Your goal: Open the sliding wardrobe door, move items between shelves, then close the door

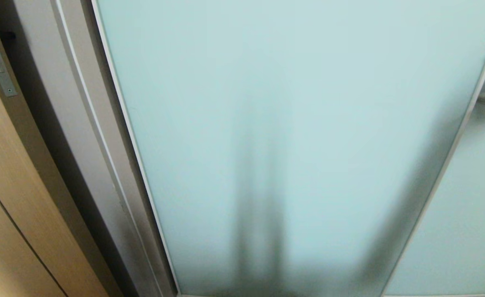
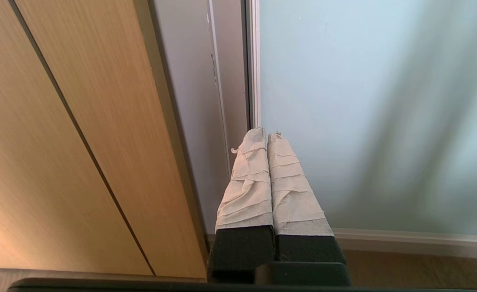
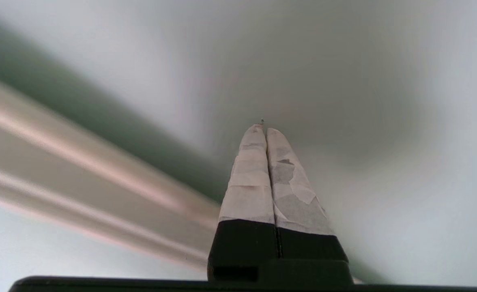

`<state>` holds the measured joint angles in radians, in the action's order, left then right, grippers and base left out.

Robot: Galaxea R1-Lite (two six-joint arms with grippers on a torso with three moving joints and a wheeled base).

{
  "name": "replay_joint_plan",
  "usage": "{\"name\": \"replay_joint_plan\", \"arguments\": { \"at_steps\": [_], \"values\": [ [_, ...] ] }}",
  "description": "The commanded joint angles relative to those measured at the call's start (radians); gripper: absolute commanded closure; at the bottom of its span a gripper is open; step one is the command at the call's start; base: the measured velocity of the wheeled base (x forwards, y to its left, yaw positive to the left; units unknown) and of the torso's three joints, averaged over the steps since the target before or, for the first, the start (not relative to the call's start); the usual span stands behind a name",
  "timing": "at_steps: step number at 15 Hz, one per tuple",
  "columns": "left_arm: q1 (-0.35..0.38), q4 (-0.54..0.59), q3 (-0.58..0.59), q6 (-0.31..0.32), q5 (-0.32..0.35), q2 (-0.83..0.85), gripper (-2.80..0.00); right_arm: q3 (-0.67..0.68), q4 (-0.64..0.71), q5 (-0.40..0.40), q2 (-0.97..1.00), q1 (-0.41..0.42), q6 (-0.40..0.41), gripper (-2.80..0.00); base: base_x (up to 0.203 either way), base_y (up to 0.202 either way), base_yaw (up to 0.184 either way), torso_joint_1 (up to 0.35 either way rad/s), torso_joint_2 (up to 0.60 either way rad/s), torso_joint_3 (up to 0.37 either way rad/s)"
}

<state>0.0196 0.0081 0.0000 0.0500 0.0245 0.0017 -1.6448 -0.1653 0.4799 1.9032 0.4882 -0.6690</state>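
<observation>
While the frosted door (image 1: pixel 292 123) fills the head view, drawn fully across beside the grey jamb (image 1: pixel 81 136) and the tan wooden door (image 1: pixel 15 198), the right gripper (image 3: pixel 265 129) has its taped fingers pressed together, empty, tips close to the glass near the silver frame (image 3: pixel 80 158); the left gripper (image 2: pixel 266 133) is likewise closed and empty, low by the door's left edge

Our left gripper (image 2: pixel 267 136) points at the sliding wardrobe door (image 2: pixel 368 121), at that panel's edge, with the wooden door (image 2: pixel 80 142) off to its other side. Our right gripper (image 3: pixel 264 129) has only door panel ahead.
</observation>
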Motion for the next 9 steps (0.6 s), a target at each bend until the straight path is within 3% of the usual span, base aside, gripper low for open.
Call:
{"name": "replay_joint_plan", "arguments": {
  "at_steps": [1, 9],
  "values": [
    [0.000, 0.000, 0.002, 0.001, 0.000, 0.001, 0.00, -0.001, 0.001, 0.003, 0.007, 0.018, -0.003, 0.00, 0.000, 0.000, 0.000, 0.000, 0.00, 0.000],
    [0.000, 0.000, 0.002, 0.001, 0.000, 0.001, 0.00, 0.003, 0.003, 0.003, -0.004, 0.026, 0.017, 0.00, 0.000, 0.000, 0.000, 0.000, 0.00, 0.000]
  ]
}}
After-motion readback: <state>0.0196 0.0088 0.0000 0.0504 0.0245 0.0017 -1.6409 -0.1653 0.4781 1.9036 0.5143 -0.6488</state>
